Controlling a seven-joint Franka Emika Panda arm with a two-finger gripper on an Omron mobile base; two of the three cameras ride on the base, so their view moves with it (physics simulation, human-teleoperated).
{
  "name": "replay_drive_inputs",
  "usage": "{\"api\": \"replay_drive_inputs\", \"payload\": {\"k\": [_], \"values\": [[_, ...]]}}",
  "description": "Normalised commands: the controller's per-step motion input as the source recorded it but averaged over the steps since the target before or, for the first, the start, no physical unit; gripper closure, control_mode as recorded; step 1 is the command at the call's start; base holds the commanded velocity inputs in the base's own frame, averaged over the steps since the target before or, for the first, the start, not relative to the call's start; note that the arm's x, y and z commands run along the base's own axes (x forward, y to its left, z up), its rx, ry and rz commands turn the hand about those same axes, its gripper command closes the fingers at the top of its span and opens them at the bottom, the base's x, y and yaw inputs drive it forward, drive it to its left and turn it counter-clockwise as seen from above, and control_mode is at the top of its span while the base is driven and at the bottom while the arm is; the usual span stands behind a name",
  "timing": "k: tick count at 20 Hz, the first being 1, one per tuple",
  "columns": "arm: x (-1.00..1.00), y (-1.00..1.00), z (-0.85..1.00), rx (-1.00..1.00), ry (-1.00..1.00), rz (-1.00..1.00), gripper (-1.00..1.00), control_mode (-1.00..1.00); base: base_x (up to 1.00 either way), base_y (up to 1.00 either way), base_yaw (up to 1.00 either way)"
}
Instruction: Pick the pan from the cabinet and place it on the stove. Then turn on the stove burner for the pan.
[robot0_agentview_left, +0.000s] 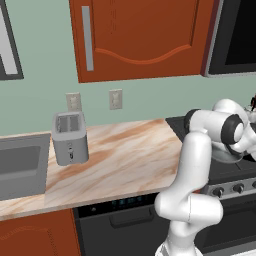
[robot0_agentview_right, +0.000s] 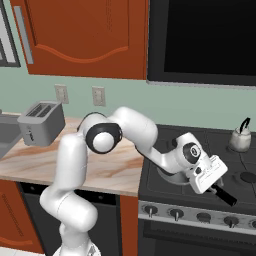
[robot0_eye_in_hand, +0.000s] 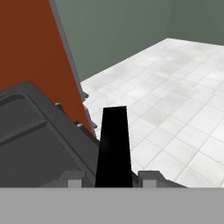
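Observation:
The silver-grey pan (robot0_agentview_right: 165, 176) rests on the black stove (robot0_agentview_right: 220, 150), mostly hidden under my forearm. Its dark handle (robot0_agentview_right: 226, 196) sticks out over the stove's front edge. My gripper (robot0_agentview_right: 215, 185) sits around that handle near its base. In the hand view the handle (robot0_eye_in_hand: 113, 144) rises between the two fingertips (robot0_eye_in_hand: 148, 178), with a narrow gap on each side, so the jaws stand slightly open. The red-brown wall cabinet (robot0_agentview_left: 145, 35) hangs up to the left with its doors shut. The burner knobs (robot0_agentview_right: 175, 214) line the stove front below the pan.
A small white kettle (robot0_agentview_right: 240, 139) stands on the stove's back right burner. A toaster (robot0_agentview_left: 70, 137) sits on the marble counter (robot0_agentview_left: 130, 160), with the grey sink (robot0_agentview_left: 20, 167) to its left. A dark appliance (robot0_agentview_right: 200, 40) hangs above the stove.

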Motion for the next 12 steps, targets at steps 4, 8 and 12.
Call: {"api": "replay_drive_inputs", "payload": {"k": [4,8,12], "values": [[0.01,0.0,-0.03,0.0,0.0,0.0,-1.0,-1.0,0.0,0.0,0.0],[0.0,0.0,0.0,0.0,0.0,0.0,-1.0,-1.0,0.0,0.0,0.0],[-0.05,0.01,0.05,0.0,-0.02,0.0,-1.0,-1.0,0.0,0.0,0.0]]}}
